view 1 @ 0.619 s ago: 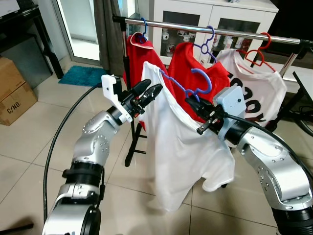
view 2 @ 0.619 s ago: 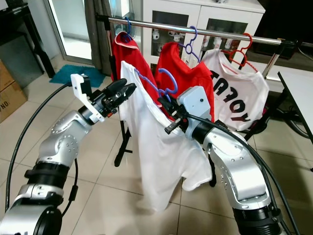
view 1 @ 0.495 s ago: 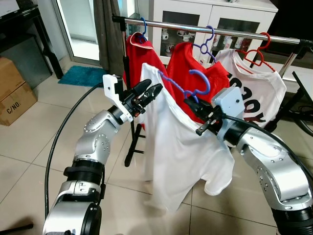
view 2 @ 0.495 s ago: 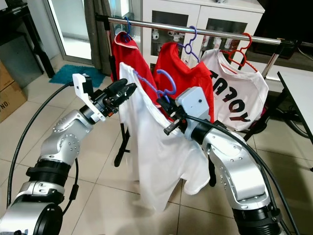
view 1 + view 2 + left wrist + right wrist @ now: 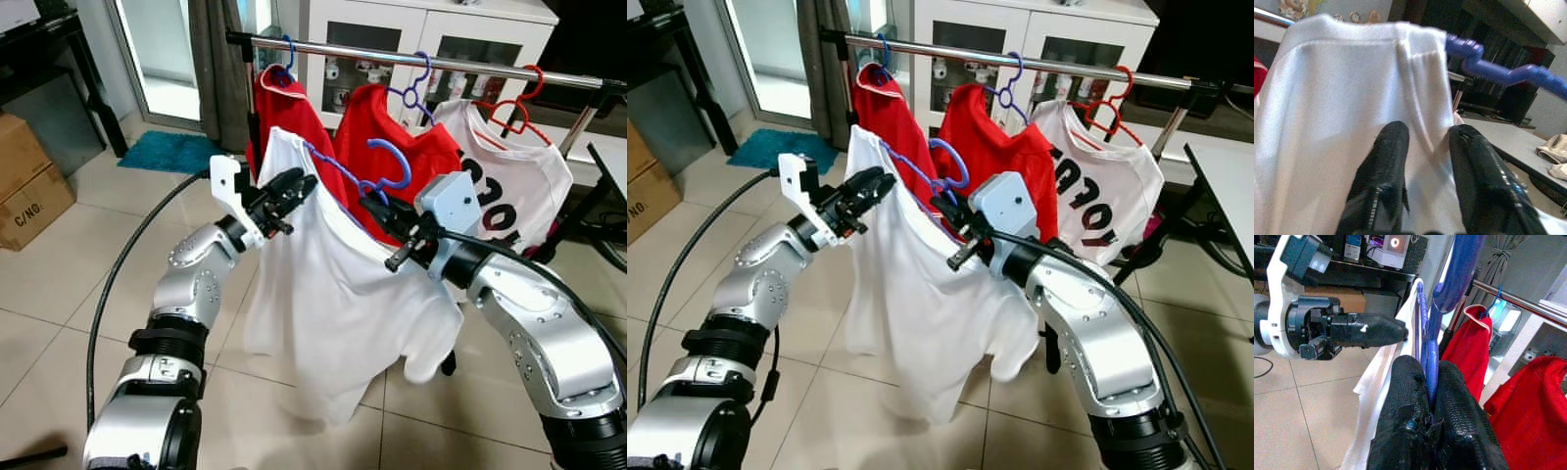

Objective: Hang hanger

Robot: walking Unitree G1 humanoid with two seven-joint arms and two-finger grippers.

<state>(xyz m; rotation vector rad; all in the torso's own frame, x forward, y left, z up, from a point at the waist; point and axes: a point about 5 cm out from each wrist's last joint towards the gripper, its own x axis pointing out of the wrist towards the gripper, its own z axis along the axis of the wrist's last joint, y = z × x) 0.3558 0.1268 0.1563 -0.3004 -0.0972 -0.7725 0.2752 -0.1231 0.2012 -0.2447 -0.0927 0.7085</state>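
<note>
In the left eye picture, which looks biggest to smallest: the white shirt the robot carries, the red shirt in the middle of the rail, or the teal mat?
1. White shirt, by far, though it is nearest the camera.
2. Middle red shirt, partly hidden behind it.
3. Teal mat, smallest and farthest.

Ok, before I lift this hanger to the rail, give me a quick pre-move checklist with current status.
1. Right gripper clamped on the blue hanger: ok.
2. Left gripper open and empty by the white shirt shoulder: ok.
3. Shirt seated on the hanger: ok.
4. Hanger hook free: ok.
5. Gap on the rail between the red shirts: ok.
6. Hook height against rail: not ok, still below.
</note>
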